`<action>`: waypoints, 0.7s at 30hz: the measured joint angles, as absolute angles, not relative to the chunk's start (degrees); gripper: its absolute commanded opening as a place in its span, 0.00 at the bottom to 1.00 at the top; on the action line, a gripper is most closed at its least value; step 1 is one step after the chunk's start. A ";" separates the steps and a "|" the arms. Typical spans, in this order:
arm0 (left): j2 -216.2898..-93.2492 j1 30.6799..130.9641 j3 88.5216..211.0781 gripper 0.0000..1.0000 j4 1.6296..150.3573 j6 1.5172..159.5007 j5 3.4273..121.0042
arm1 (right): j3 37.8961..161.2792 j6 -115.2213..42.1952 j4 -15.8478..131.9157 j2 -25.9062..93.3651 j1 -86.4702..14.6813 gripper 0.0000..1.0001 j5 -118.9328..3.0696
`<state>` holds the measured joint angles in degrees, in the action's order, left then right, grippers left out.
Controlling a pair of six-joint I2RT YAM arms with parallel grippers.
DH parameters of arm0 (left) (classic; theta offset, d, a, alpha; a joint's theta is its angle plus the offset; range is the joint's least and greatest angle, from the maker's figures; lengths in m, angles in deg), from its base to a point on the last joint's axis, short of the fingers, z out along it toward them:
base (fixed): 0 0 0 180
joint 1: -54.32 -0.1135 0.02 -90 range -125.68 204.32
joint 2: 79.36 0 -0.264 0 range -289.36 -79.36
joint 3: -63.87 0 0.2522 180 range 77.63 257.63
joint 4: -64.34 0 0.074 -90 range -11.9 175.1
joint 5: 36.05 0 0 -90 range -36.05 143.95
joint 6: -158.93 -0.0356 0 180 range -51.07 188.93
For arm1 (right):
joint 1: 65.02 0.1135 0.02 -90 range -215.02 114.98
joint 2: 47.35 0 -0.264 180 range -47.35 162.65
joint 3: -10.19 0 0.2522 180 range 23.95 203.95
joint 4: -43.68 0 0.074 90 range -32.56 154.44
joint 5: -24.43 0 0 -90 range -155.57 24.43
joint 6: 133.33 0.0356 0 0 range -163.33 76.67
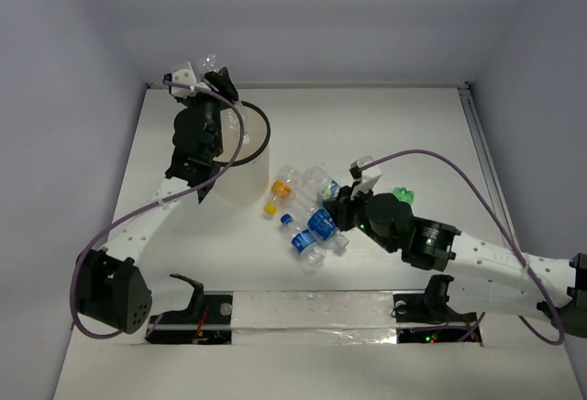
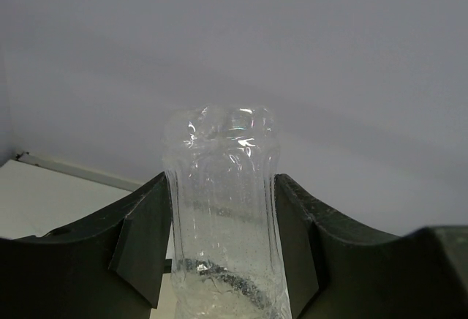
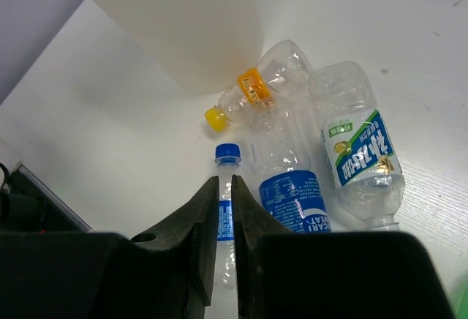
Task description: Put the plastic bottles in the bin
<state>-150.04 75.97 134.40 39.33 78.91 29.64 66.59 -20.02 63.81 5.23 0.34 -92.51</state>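
Observation:
My left gripper (image 1: 202,77) is raised at the bin's far left side and is shut on a clear crumpled plastic bottle (image 1: 209,61). That bottle stands upright between the jaws in the left wrist view (image 2: 223,216). The bin (image 1: 263,138) is a translucent white bucket with a black rim. Several bottles lie in a heap right of it: an orange-capped one (image 1: 280,189), a blue-capped one (image 3: 228,154), a blue-labelled one (image 3: 292,198) and a lemon-labelled one (image 3: 358,143). A green bottle (image 1: 402,195) peeks out behind the right arm. My right gripper (image 3: 225,181) hovers over the blue-capped bottle, jaws nearly closed and empty.
The white back wall fills the left wrist view. The bin's wall (image 3: 190,26) stands just beyond the orange-capped bottle. A taped strip (image 1: 312,313) runs along the table's near edge between the arm bases. Purple cables loop over both arms.

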 measured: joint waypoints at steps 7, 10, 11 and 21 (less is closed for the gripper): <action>-151.31 75.97 130.03 0.56 35.42 76.48 29.16 | 66.69 -20.45 63.39 11.41 -5.60 0.23 -87.62; -151.63 75.97 127.30 0.66 34.63 76.50 28.68 | 67.70 -21.15 63.50 12.96 -9.76 0.29 -84.51; -151.63 75.97 126.45 0.71 34.42 76.66 28.61 | 68.33 -21.48 63.55 13.51 -10.78 0.31 -83.64; -147.92 75.97 122.47 0.96 34.07 81.22 29.18 | 78.30 -27.25 65.78 24.79 -21.23 0.71 -71.16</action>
